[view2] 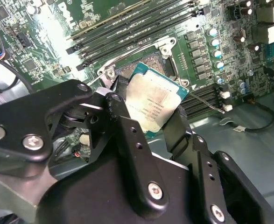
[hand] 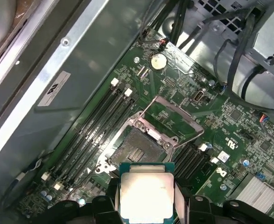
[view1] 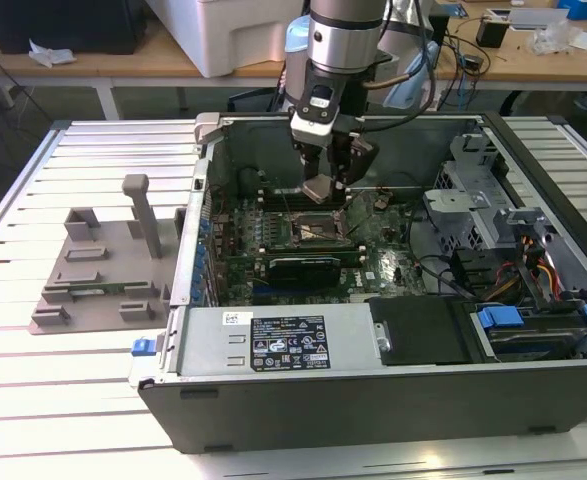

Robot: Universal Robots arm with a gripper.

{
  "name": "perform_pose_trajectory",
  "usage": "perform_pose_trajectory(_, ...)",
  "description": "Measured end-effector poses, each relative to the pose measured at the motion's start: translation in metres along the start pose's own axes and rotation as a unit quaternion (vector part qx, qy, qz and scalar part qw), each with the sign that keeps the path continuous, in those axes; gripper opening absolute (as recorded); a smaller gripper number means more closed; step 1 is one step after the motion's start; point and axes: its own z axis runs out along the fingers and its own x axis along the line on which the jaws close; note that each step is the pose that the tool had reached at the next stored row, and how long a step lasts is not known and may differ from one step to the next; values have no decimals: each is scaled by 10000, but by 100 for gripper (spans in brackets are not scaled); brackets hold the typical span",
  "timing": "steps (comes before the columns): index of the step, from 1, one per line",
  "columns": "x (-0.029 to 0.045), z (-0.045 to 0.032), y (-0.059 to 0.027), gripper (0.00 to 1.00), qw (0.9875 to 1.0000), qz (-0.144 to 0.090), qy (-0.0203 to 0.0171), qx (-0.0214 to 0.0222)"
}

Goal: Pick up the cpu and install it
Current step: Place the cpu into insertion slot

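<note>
My gripper [view1: 321, 186] hangs inside the open computer case, shut on the cpu [view1: 318, 188], a flat square chip with a silver top. In both wrist views the cpu [view2: 151, 101] [hand: 146, 193] sits clamped between the black fingers [view2: 127, 135], tilted, just above the motherboard. The open socket [hand: 139, 150] lies directly beneath and slightly ahead of the chip, its metal frame [hand: 176, 117] flipped up. In the exterior view the socket [view1: 318, 228] sits below the gripper.
Memory slots [hand: 97, 128] run beside the socket. A dark expansion card [view1: 308, 266] lies in front of it. Cables and a drive cage [view1: 473, 195] crowd the exterior view's right. A grey fixture [view1: 103, 265] stands outside the case on the slatted table [view1: 53, 400].
</note>
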Motion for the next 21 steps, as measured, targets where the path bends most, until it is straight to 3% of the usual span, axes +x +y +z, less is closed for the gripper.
perform_pose_trajectory(11, 1, 0, 0, 55, 9990, 439, 7, 12)
perform_pose_trajectory(21, 1, 2, 0, 55, 9946, 1035, 36, 14)
